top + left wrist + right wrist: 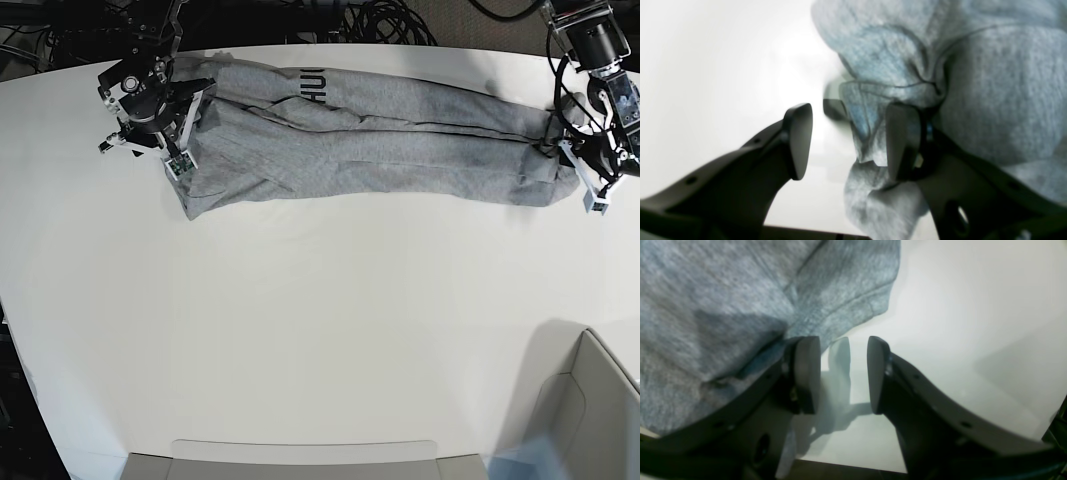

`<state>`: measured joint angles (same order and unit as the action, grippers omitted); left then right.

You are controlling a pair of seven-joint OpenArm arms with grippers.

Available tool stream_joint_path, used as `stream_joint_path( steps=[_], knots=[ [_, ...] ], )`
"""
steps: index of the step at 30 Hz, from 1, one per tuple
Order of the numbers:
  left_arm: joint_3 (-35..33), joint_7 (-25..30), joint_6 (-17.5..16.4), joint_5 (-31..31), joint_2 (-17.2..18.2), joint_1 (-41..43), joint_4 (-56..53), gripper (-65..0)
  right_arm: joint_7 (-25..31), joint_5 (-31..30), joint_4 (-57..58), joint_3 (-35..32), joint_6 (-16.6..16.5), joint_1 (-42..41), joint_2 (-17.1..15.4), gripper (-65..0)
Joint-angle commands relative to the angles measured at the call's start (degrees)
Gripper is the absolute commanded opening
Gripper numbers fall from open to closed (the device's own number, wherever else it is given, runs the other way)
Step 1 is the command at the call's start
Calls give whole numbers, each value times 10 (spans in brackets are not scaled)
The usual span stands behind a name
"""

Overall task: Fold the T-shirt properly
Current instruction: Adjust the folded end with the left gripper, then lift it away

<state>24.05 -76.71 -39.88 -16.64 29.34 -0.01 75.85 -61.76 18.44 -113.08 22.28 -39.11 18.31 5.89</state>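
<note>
The T-shirt (370, 140) lay as a long folded band across the far side of the table (300, 330), one arm at each end, probably so the ends could be brought together. Left gripper (848, 141) stood part open, bunched hem cloth between its pads but unpinched. Right gripper (843, 375) was part open over bare table just beside the shirt's edge, holding nothing.

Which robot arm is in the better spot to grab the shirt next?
Probably left: the left pincer is open with a bunch of the T-shirt between its pads. The right pincer is open beside the shirt's edge.
</note>
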Motion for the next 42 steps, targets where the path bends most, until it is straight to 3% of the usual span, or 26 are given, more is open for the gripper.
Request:
stream_joint_path(
  steps=[1, 4, 9, 11, 13, 14, 15, 18, 22, 32, 42],
  knots=[
    [1, -8, -1, -7, 6, -3, 7, -303, 4, 1, -7, 1, -9, -3, -2, -416],
    [2, -8, -1, -10, 0, -3, 8, -304, 4, 1, -7, 1, -9, -3, -2, -416],
    [-4, -8, -1, -71, -12, -3, 16, -320, 4, 2, -6, -1, -9, -9, -2, -416],
    [-5, -2, -1, -72, -23, -3, 7, -399, 4, 2, -6, -1, -9, -11, -2, -416],
    [-5, 0, -1, -68, -28, -3, -6, -528, 4, 2, -6, 0, -9, -11, -2, -416],
    [-9, -2, -1, -55, -28, -3, -12, -622, 4, 2, -6, 0, -9, -11, -2, -416],
    [-12, -3, -1, -35, -28, -3, -19, -650, 4, 2, -6, 0, -9, -11, -2, -416],
    [-12, 11, -1, 53, -18, -17, -50, -650, 4, 2, -6, 0, -9, -11, -2, -416],
    [-10, 37, -1, 109, 5, -50, -92, -650, 4, 2, -6, 0, -9, -11, -2, -416],
    [56, 25, -1, 115, 50, -101, -99, -650, 4, 2, -7, 0, -9, -15, -2, -416],
    [57, 17, -1, 111, 53, -102, -96, -650, 4, 2, -7, 0, -9, -14, -1, -416]
  ],
)
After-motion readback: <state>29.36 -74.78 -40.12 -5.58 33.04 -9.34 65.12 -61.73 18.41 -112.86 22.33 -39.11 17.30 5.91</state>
